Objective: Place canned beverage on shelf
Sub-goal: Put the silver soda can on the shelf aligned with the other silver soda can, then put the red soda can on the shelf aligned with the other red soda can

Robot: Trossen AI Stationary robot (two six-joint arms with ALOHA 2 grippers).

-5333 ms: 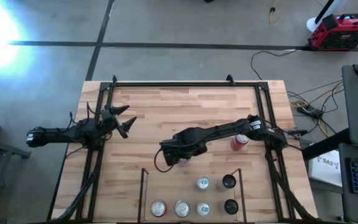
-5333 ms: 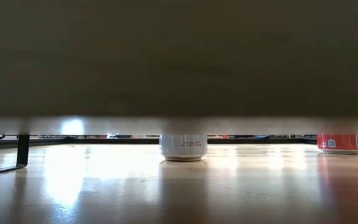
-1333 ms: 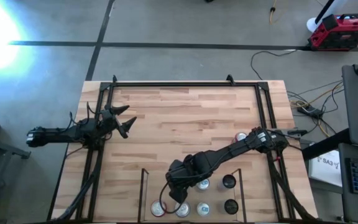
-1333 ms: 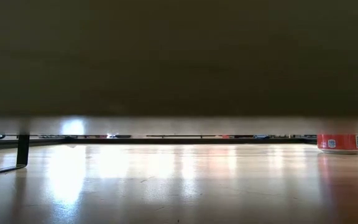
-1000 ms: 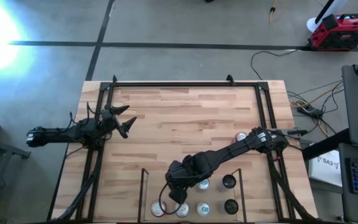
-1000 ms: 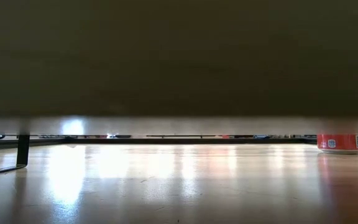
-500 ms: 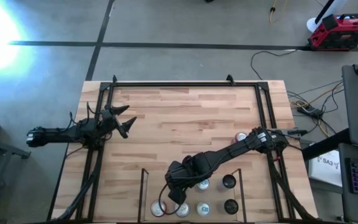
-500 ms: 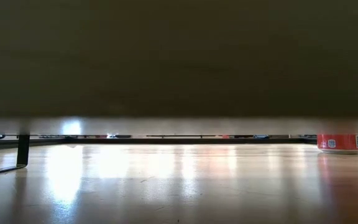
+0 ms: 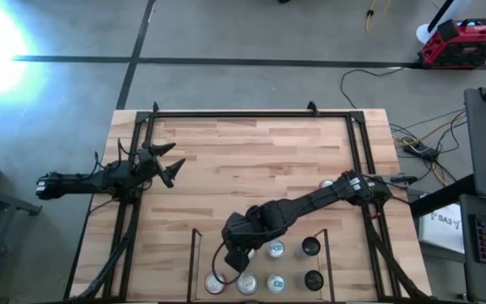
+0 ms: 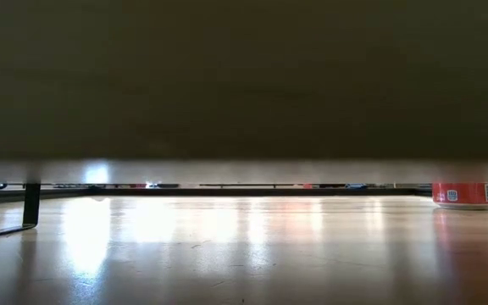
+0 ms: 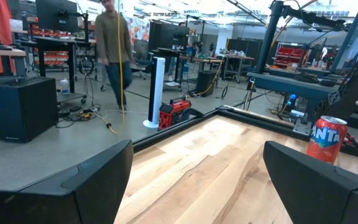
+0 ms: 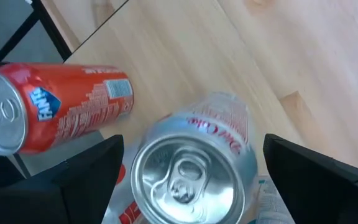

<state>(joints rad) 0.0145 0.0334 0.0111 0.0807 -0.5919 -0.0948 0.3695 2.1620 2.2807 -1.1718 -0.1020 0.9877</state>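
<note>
Right gripper [image 9: 236, 257] hovered over the shelf [image 9: 197, 262], fingers spread wide above the silver can [image 12: 191, 165] standing there. Released, placement looked done; only the retreat remained.

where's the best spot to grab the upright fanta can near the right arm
Take the Fanta can around its mid-body, across the round wall. It stands upright on the table, so probably come in level from the open table-centre side; the right arm crowds its other side.
</note>
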